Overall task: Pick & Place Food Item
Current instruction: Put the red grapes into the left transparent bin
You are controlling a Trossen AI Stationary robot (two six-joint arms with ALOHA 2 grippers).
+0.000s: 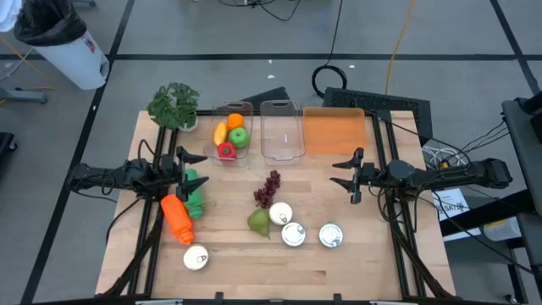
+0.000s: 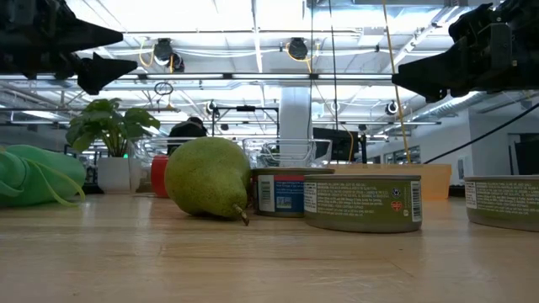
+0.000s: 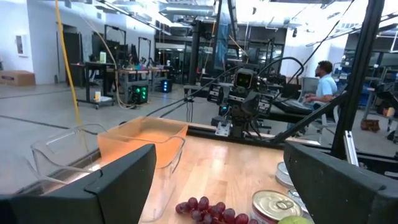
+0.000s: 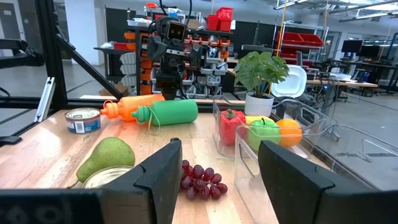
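Food lies on a wooden table: purple grapes (image 1: pixel 268 188), a green pear (image 1: pixel 258 222) lying on its side, and a clear bin (image 1: pixel 231 134) holding an orange, a green apple, a red pepper and a yellow piece. My left gripper (image 1: pixel 201 169) hovers open above a green bottle (image 1: pixel 196 193) near the table's left side. My right gripper (image 1: pixel 335 173) hovers open toward the right side, facing the grapes (image 4: pixel 200 177). Both grippers hang well above the tabletop in the low view, left gripper (image 2: pixel 126 52) and right gripper (image 2: pixel 404 80). Neither touches anything.
An empty clear bin (image 1: pixel 282 131) and an orange bin (image 1: pixel 333 131) stand at the far edge beside a potted plant (image 1: pixel 174 106). Several cans (image 1: pixel 293 235) sit near the pear; one can (image 1: pixel 196 257) lies near the left front. An orange bottle (image 1: pixel 176 219) lies beside the green one.
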